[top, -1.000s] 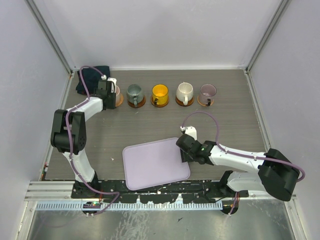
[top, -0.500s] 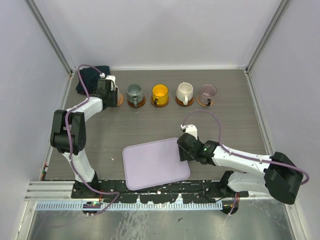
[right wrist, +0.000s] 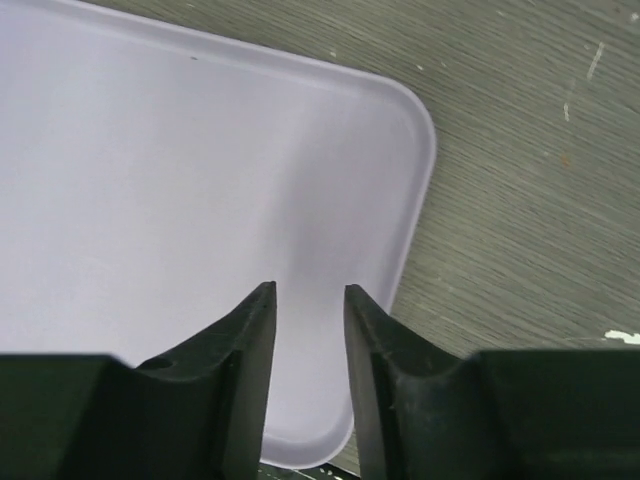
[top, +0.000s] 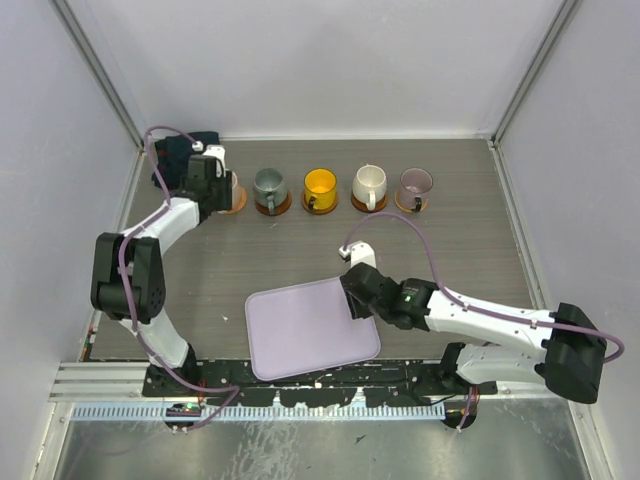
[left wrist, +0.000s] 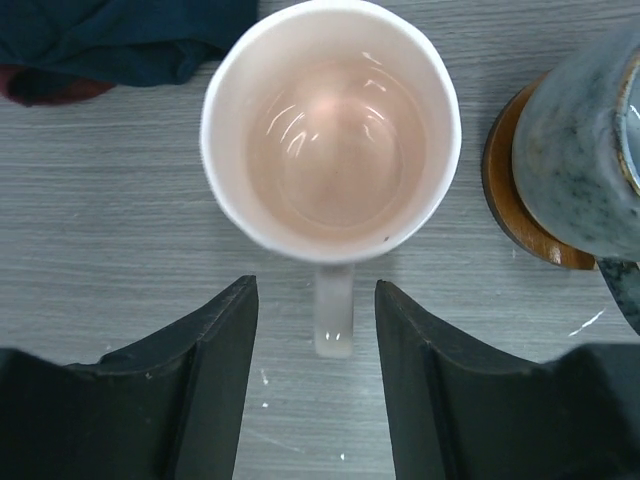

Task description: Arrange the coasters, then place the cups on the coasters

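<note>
Five cups stand in a row at the back, each on a coaster: pink cup, grey-green cup, yellow cup, cream cup, purple cup. An orange-tan coaster shows under the pink cup, a brown coaster under the grey-green cup. My left gripper is open; in its wrist view the pink cup has its handle between the jaws of the left gripper, untouched. My right gripper hangs open over the tray, empty.
A lilac tray lies near the front edge. A dark blue cloth is bunched in the back left corner, just behind the pink cup. Grey walls close in the table on three sides.
My left gripper has opened off the pink cup's handle and drawn back a little. My right arm has slid left, so its jaws now hang over the tray's right edge.
</note>
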Controlling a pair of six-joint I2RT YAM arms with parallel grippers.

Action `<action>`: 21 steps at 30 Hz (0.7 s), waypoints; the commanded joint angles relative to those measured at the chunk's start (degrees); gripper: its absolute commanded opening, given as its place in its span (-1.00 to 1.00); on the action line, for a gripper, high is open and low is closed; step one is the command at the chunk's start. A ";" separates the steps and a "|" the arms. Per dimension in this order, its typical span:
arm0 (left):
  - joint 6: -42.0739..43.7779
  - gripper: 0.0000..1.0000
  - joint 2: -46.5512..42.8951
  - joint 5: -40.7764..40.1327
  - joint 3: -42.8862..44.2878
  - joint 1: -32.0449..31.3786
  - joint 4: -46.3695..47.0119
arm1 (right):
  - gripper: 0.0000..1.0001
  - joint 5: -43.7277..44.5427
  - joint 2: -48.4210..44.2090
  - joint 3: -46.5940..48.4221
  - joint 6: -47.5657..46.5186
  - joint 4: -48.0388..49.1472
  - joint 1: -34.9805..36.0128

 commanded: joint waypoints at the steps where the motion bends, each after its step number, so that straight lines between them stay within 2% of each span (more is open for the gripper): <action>1: -0.38 0.06 -7.31 -2.79 -2.14 0.52 3.00 | -0.36 -0.90 2.49 4.37 -4.52 3.05 2.46; 5: -0.65 0.12 -12.32 -4.19 -5.01 0.52 1.87 | -0.69 -5.73 7.43 5.90 -7.89 8.13 3.10; 8: -1.83 0.14 -17.06 -5.58 -8.03 0.52 1.54 | -0.83 -10.81 12.52 7.90 -9.45 11.75 3.19; 15: -3.91 0.16 -26.42 -8.81 -14.31 0.54 1.23 | -0.89 -18.60 25.06 13.77 -12.16 18.03 3.79; 21: -3.90 0.18 -31.64 -10.13 -15.68 0.52 -0.15 | -0.91 -24.20 31.00 18.03 -12.53 21.32 4.22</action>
